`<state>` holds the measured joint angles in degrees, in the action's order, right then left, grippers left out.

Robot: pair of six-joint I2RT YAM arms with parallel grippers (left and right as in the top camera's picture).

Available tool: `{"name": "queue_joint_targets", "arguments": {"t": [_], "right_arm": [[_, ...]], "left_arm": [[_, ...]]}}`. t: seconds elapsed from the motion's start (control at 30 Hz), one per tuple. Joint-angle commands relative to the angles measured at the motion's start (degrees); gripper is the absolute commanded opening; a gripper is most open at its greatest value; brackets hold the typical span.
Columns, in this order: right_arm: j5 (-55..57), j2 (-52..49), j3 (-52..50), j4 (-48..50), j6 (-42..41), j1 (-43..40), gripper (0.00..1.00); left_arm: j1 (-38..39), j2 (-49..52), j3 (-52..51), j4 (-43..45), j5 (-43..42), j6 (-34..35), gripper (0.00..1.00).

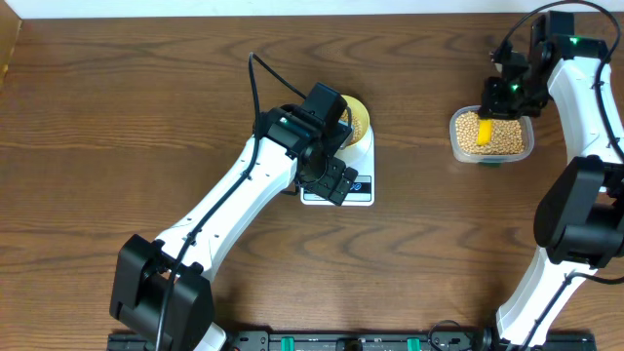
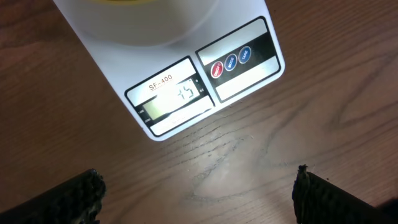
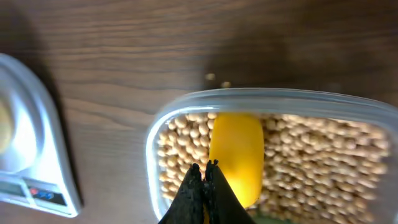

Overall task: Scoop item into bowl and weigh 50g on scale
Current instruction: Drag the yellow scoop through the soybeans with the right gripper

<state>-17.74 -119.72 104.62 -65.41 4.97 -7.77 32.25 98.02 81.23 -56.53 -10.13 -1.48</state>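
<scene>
Right wrist: right hand [image 3: 205,171] clamps smooth yellow scoop [image 3: 236,155] over round tan beans [image 3: 180,155]; left hand [image 2: 199,193] apart.

White shells, black joints — left arm [image 1: 224,200] carries a black cable [image 1: 255,83] near the scale [image 1: 363,192]; right arm's [image 1: 585,97] wrist glows green.

The dark wood-grain table [image 1: 127,127] carries the white scale [image 2: 180,74], which sits just ahead of the left fingers [image 2: 68,199], and a clear tub [image 3: 267,94] directly below the right fingers [image 3: 193,193]. Two stray beans [image 3: 210,76] lie on the wood just beyond that tub.
</scene>
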Motion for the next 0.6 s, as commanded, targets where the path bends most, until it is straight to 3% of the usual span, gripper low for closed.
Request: {"name": "queue_joint_targets", "arguments": {"t": [0.0, 0.4, 0.57], "right_arm": [[-7.3, -1.2, 0.5, 0.5, -0.6, 0.2, 0.01], [-7.8, -1.2, 0.5, -0.2, -0.7, -3.5, 0.01], [-16.4, -1.2, 0.5, -0.3, -0.7, -6.4, 0.01]], "left_arm": [[-0.2, 0.5, -0.2, -0.1, 0.7, 0.3, 0.98], [-0.2, 0.5, -0.2, -0.1, 0.7, 0.2, 0.98], [-0.2, 0.5, -0.2, -0.1, 0.8, 0.2, 0.98]]}}
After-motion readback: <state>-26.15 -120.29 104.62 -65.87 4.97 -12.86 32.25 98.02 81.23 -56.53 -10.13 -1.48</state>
